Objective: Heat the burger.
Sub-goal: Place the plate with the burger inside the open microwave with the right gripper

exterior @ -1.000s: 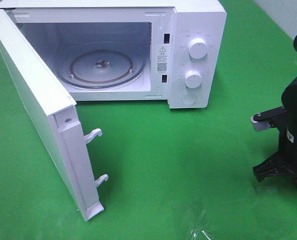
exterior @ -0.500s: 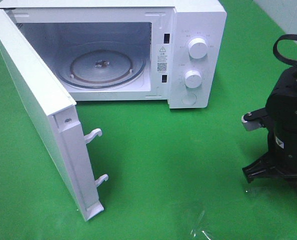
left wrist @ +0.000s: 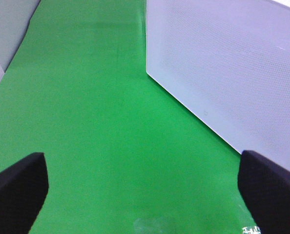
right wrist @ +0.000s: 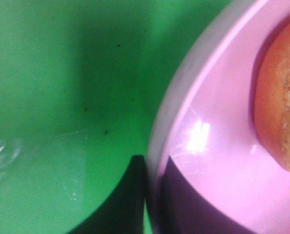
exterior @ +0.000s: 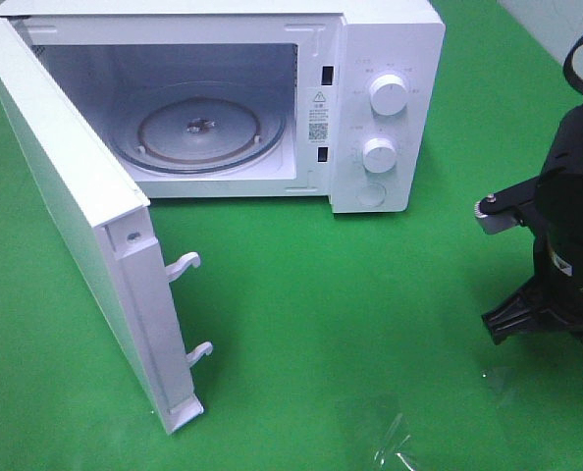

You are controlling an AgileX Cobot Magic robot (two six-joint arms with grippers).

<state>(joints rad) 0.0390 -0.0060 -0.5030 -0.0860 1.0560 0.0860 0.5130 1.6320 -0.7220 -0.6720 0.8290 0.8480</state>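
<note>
- Sitting on the pink plate [right wrist: 218, 161], the burger [right wrist: 281, 97] was over by the right arm, well apart from the microwave [exterior: 390, 147].
- Right gripper [right wrist: 152, 204] was pinched tight on the plate's rim.
- Left gripper [left wrist: 145, 195] had its fingers spread wide over the green mat [left wrist: 96, 122], gripping nothing.
- Microwave door [exterior: 66, 216] stood wide open.

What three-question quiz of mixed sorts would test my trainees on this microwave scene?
1. True or false: the microwave door is shut.
2. What lies on the pink plate? A. the burger B. a cup C. a spoon
3. Fill in: the left pincer has its jaws ____.
Key: 1 false; 2 A; 3 open.
</note>
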